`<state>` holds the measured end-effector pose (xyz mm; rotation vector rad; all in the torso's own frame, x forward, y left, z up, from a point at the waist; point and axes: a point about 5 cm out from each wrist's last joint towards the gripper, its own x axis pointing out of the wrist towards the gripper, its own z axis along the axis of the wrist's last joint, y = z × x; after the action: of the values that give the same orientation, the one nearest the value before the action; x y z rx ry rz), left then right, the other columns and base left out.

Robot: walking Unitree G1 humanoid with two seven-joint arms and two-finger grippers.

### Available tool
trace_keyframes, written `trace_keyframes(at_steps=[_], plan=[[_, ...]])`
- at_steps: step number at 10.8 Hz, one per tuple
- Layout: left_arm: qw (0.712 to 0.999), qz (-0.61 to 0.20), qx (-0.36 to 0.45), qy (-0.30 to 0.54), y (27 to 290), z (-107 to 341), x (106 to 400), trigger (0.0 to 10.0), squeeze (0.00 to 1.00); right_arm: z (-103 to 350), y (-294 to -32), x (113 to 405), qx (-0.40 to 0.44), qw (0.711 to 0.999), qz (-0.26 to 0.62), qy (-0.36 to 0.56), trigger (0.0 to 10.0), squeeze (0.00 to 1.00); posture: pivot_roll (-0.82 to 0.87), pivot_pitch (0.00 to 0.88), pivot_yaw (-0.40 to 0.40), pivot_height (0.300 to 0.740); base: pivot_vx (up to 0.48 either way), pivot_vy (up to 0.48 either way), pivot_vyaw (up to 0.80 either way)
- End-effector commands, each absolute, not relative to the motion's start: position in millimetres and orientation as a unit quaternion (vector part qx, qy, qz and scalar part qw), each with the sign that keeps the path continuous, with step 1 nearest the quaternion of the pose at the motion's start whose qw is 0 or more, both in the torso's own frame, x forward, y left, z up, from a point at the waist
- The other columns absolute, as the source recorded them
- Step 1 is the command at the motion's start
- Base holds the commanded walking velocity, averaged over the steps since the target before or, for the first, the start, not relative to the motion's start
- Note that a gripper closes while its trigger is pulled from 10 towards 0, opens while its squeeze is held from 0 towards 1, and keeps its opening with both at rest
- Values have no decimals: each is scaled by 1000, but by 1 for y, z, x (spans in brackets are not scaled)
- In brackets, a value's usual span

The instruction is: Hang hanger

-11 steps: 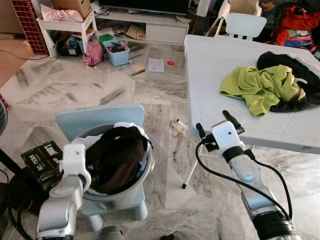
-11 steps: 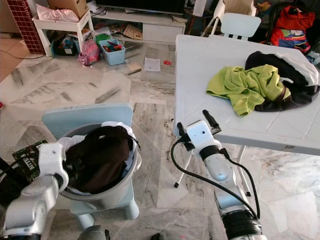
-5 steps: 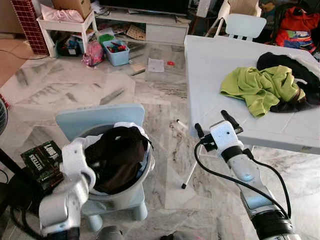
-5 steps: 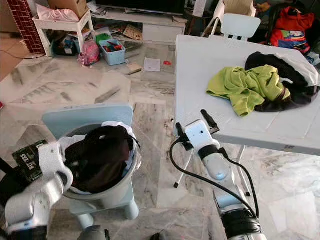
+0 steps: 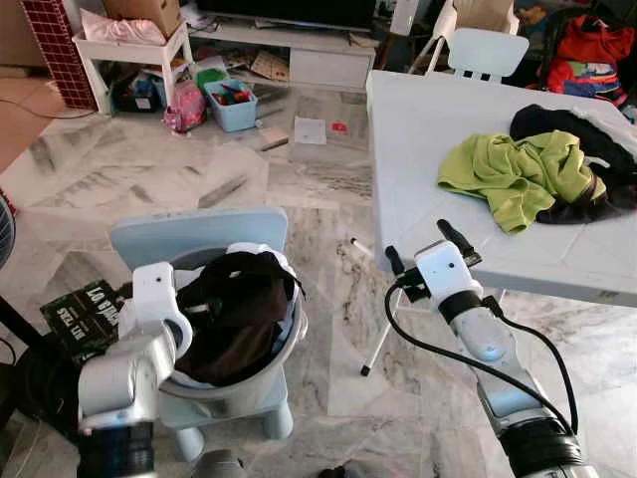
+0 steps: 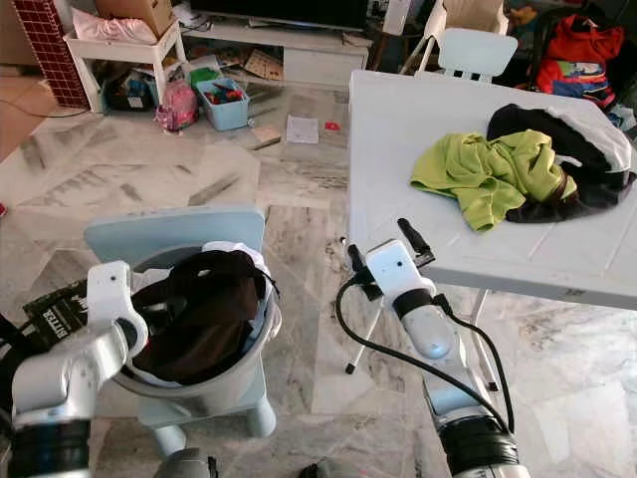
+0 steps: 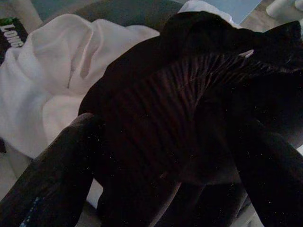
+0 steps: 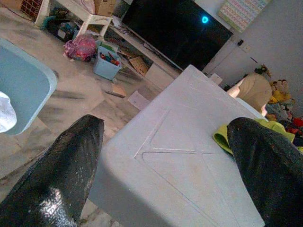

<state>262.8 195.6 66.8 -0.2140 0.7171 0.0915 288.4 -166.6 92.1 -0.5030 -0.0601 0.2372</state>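
Note:
A grey laundry basket (image 5: 291, 344) sits on a light-blue stool (image 5: 199, 231), holding a dark brown garment (image 5: 239, 304) over white cloth (image 7: 57, 71). My left gripper (image 5: 195, 315) is at the basket's left rim, open, its black fingers (image 7: 52, 175) spread on either side of the dark garment (image 7: 180, 94). My right gripper (image 5: 420, 245) hangs open just in front of the white table's (image 5: 428, 129) near left corner, holding nothing; the table corner (image 8: 161, 170) lies between its fingers in the right wrist view. I can make out no hanger.
A green garment (image 5: 513, 174) and a black one (image 5: 567, 124) lie on the table. A white chair (image 5: 488, 50) stands behind it. A dark box (image 5: 85, 314) lies on the floor left of the stool. Bins, a pink bag (image 5: 184, 108) and shelves crowd the far side.
My left arm has shifted only slightly, its gripper staying at the basket by the dark garment. The right gripper has drifted slightly left.

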Motion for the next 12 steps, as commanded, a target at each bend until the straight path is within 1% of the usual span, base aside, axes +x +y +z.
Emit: trace_keyframes(at_steps=[1,2,3,4,5,12], plan=[[924,36,-115,362,194,64,265,10000,0,92,-168,289,-251,961,116,-31,10000,0,5,0,-82,740,0,0,0],[916,28,-138,374,192,61,265,10000,0,92,-167,289,-251,961,116,-31,10000,0,4,0,-80,740,0,0,0],[908,9,-163,386,184,59,264,6588,0,92,-166,289,-251,960,116,-32,10000,0,5,0,-79,740,0,0,0],[910,1,-159,384,181,59,265,1608,0,92,-166,290,-252,960,116,-33,10000,0,5,0,-76,740,0,0,0],[909,0,-160,384,181,59,265,0,0,92,-165,290,-251,960,116,-34,10000,0,4,0,-74,740,0,0,0],[908,4,-170,383,182,58,266,0,0,93,-164,291,-253,960,117,-36,10000,0,4,0,-74,740,0,0,0]])
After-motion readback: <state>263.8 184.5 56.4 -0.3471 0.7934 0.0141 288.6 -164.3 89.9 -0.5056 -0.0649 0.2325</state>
